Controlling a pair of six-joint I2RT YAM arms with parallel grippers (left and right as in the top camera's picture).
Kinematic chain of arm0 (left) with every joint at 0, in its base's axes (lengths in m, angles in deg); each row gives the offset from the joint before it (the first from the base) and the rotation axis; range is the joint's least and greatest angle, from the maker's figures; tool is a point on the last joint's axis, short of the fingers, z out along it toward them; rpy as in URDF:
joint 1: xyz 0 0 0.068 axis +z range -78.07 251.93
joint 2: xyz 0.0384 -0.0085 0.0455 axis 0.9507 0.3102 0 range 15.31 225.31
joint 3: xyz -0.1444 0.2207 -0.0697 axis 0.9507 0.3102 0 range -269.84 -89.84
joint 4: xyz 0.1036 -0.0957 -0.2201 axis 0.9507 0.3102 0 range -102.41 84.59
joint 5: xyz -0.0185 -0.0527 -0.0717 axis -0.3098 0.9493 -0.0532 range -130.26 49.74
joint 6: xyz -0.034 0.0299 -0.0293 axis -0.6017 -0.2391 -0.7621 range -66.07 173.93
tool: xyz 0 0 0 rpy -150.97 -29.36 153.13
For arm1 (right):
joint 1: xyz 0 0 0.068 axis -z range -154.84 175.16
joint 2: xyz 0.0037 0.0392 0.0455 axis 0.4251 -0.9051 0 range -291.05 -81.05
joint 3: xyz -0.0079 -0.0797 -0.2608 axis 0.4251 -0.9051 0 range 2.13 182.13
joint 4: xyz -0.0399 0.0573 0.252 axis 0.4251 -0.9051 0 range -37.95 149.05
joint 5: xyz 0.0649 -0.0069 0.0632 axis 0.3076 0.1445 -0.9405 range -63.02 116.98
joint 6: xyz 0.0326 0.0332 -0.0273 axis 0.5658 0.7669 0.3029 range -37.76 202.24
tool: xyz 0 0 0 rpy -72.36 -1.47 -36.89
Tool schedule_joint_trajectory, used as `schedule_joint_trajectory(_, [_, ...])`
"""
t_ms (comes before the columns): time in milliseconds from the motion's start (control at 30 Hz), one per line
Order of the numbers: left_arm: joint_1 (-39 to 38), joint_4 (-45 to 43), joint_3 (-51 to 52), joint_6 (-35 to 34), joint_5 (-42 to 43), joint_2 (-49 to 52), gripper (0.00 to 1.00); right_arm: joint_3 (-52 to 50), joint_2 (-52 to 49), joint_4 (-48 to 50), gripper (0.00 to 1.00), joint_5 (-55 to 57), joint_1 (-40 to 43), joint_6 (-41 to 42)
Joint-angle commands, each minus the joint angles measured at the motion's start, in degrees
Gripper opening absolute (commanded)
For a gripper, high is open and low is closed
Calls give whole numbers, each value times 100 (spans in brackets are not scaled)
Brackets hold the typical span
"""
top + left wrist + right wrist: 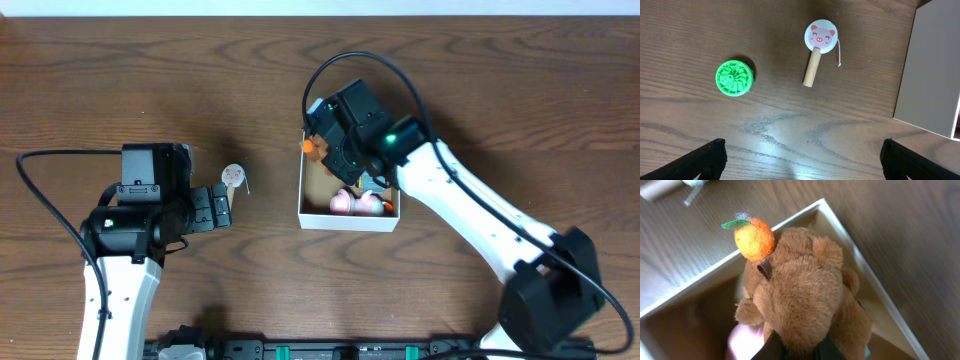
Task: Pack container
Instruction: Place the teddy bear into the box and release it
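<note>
From overhead, the square, shallow, white-walled cardboard container [345,222] with a brown inside sits near the middle of the dark wooden table [120,80]. Two pale pink rounded toys [355,204] lie inside against its near wall. The right gripper [332,155] hangs over the container's far left corner, with a small orange felt fruit [310,147] showing beside it. The left gripper [225,207] is held well above the table, well to the left of the container. A small round white pig-face toy on a wooden stick [233,176] lies just beyond its tips.

In the left wrist view, the fingers [710,160] are spread wide with nothing between them. Ahead on the bare wood lie a green ribbed plastic disc [734,77] and the pig-face toy, apart from each other. The container's white outer wall fills the right edge.

In the right wrist view, the gripper is closed on a fuzzy brown plush bear [805,290], whose head carries the orange fruit and a green leaf. The bear is over the container's corner, above the brown floor; whether it touches the floor cannot be told. Part of a pink toy shows below it.
</note>
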State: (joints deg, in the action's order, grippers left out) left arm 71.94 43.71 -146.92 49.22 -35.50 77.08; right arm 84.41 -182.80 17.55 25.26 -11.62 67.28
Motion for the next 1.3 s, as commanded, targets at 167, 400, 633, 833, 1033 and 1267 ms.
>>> schedule_joint_trajectory(167, [35, 2, -101, -57, 42, 7, 98, 44, -479, 199, 7, 61, -15, -247])
schedule_joint_trajectory(400, [35, 0, -101, -57, 42, 7, 98, 55, -461, 190, 78, 63, -15, -247])
schedule_joint_trajectory(633, [35, 2, -101, -55, 42, 7, 98, 400, -74, 195, 79, 114, -15, -247])
schedule_joint_trajectory(833, [35, 17, -101, -55, 42, 7, 98, 713, 673, 205, 82, 592, 81, -243])
schedule_joint_trajectory(1033, [35, 22, -101, -55, 42, 7, 98, 706, 1047, -153, 14, 295, 278, 136])
schedule_joint_trajectory(1267, [35, 24, -101, -57, 42, 7, 98, 470, 468, -160, 1, -542, 164, 592])
